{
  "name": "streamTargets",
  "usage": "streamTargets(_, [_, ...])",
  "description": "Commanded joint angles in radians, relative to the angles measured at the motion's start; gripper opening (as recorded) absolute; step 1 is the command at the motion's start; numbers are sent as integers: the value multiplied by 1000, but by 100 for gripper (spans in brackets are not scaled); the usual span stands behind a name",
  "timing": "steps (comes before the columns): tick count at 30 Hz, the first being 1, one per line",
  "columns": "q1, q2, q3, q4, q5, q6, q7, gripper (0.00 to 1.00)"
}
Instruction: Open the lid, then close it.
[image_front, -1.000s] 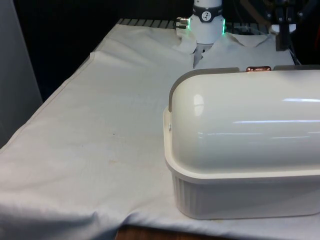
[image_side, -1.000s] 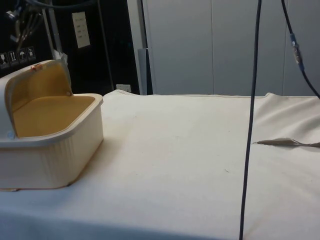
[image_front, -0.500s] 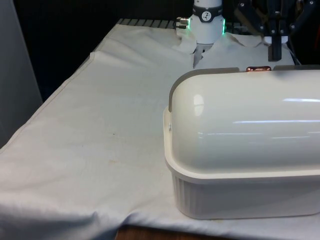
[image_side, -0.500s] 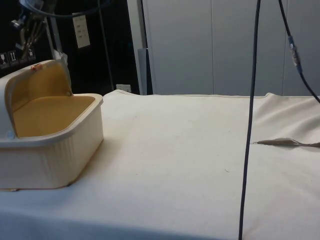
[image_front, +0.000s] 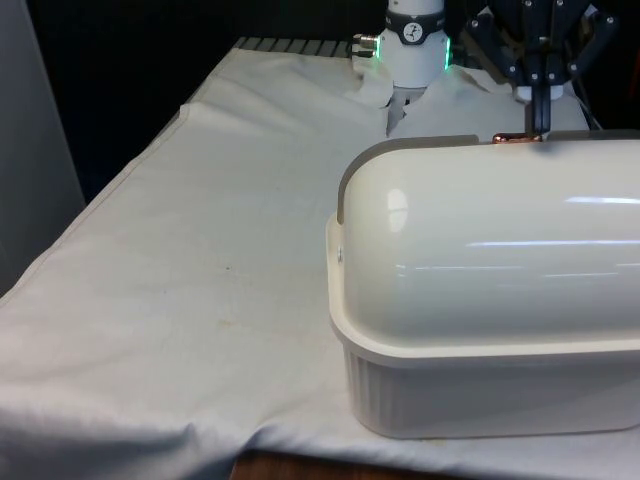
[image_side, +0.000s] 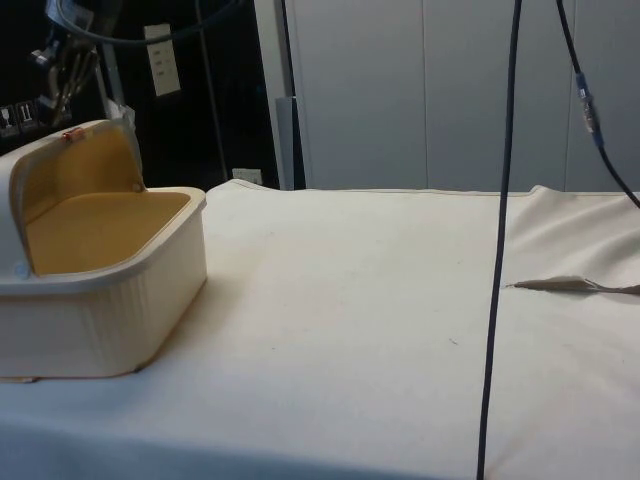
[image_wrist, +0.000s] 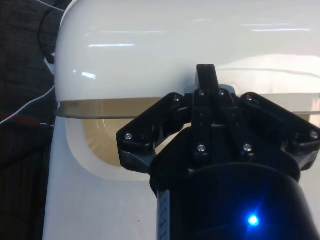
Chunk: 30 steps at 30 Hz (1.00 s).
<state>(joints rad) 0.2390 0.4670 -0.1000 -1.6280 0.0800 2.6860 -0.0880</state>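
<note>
Lowered fingers (image_front: 537, 122) now at copper handle (image_front: 517, 139), seemingly pressed together, side view shows lid (image_side: 75, 175) raised

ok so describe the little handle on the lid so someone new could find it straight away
Start at the big cream bread box on the white cloth. Its rounded lid is rolled back, open. On the lid's raised grey edge sits a small copper-coloured handle, the only shiny metal bit, right beneath the black gripper.
</note>
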Motion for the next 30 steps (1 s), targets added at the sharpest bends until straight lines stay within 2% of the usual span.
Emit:
streamTargets(1, [-5,1,7,-1,6,-4,-9,0])
streamTargets(4, [-5,3,6,-1,6,-6,-10,0])
streamTargets(5, [-1,4,0,0,0,-1,-1,0])
streamTargets(6, [-6,4,6,-1,5,-8,-10,0])
streamTargets(11, [-7,5,5,-2,5,-14,-12,0])
streamTargets(14, [-7,4,4,-4,4,-17,-13,0])
streamTargets(15, [-3,7,-1,0,-1,-15,-5,0])
streamTargets(19, [-6,0,2,-7,3,-23,-12,0])
streamTargets(30, [-2,-10,0,-18,-3,-49,-9,0])
